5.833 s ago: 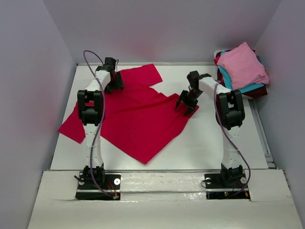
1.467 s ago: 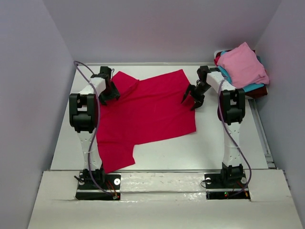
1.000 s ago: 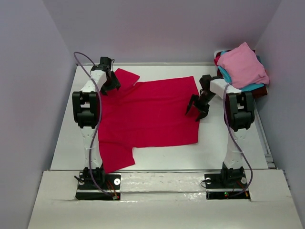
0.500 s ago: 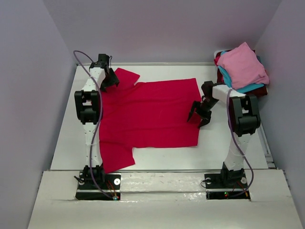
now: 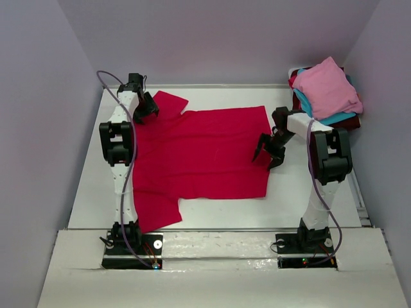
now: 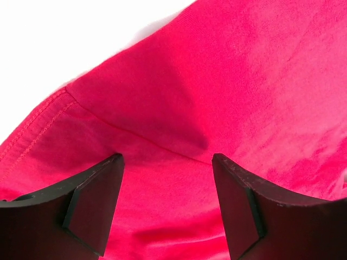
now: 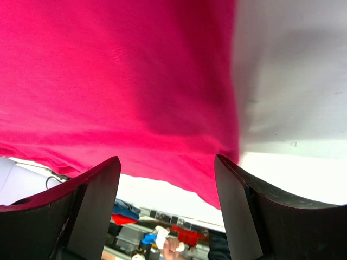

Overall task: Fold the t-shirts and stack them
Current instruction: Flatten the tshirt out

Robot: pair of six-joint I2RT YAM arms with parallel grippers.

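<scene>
Plain setup here: pale grey-lilac walls on three sides and a smooth white counter [image 5: 225,212] with a bit of sheen to it.

The left tool [image 5: 145,110] has its two black fingers spread wide with nothing between them. It sits over the far left part of the crimson t-shirt [image 5: 199,154], right by where a short sleeve [image 5: 170,102] sticks out toward the back wall. From the left wrist camera you can see a sewn seam and a stitched hem running under the gap, with the cloth rumpled into soft folds there.

The right tool [image 5: 268,153] is wide open too and holds nothing. It's at the shirt's right edge, and the right wrist camera shows the straight edge of the cloth and bare white counter just past it. Can't tell whether the fingertips are actually touching the fabric.

The shirt itself is soft, matte knit, spread mostly flat across the middle of the counter, roughly a rectangle, with the other sleeve hanging toward the near left corner.

Well apart, off the far right corner, is a loose pile: a light pink t-shirt [image 5: 327,86] on top, a teal-blue t-shirt [image 5: 314,113] under it, and a dark maroon t-shirt [image 5: 348,123] at the bottom.
</scene>
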